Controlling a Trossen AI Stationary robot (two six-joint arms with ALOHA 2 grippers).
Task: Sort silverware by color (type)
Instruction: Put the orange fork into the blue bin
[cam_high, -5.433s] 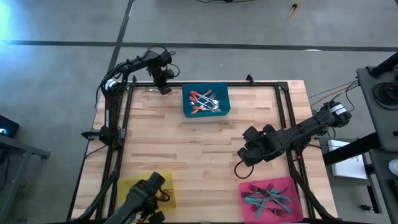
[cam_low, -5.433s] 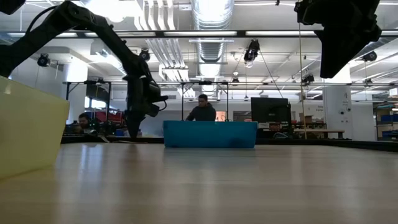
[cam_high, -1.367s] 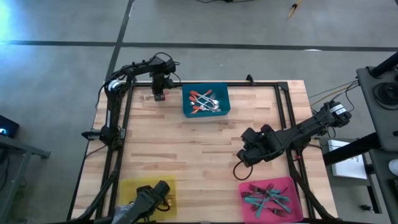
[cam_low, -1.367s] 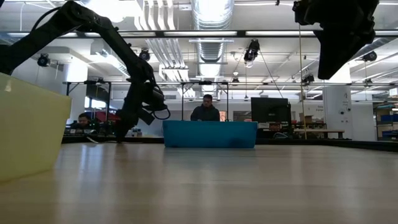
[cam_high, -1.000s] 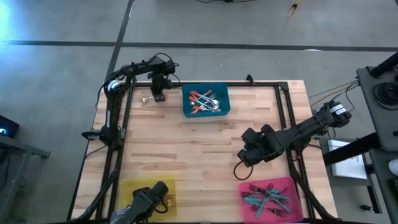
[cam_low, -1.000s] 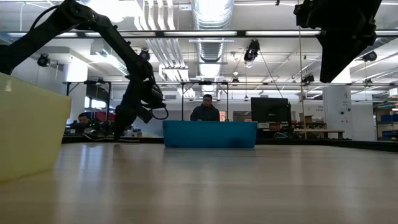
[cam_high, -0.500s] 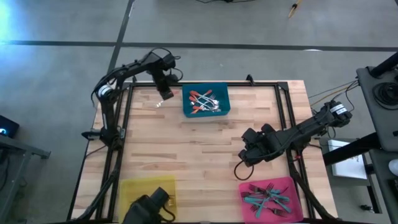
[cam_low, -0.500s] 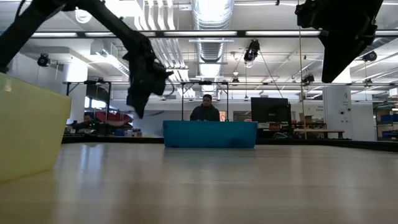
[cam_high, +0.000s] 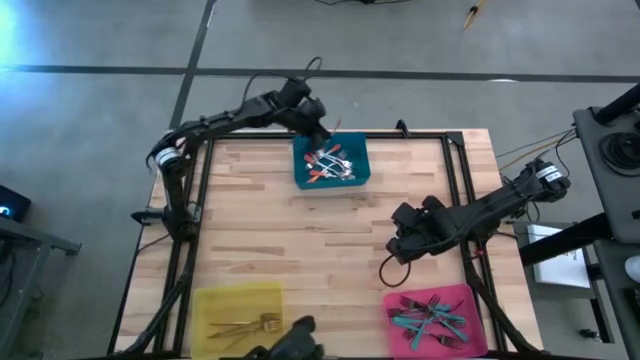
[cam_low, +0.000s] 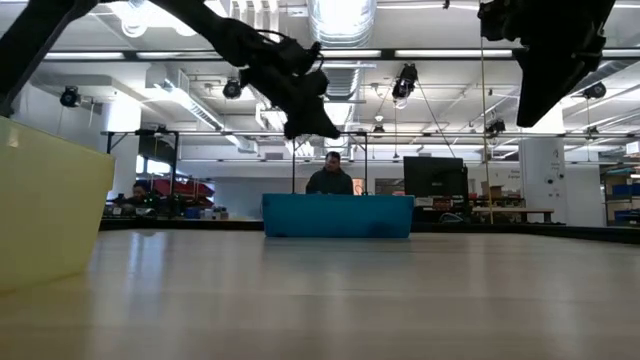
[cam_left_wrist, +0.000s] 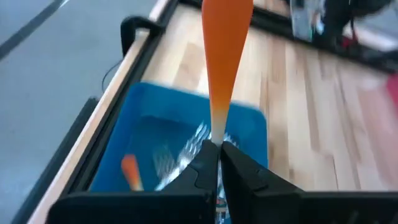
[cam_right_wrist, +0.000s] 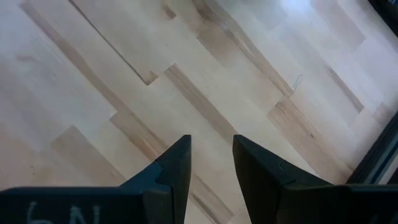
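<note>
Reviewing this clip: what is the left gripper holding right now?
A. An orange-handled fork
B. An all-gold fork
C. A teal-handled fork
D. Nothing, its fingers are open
A: in the left wrist view the left gripper is shut on the orange-handled fork, pinched by its silver end with the orange handle pointing away, above the blue bin.

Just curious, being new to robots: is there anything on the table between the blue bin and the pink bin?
Only the right gripper, hovering open over bare wood between the blue bin and pink bin, seen in the high view.
</note>
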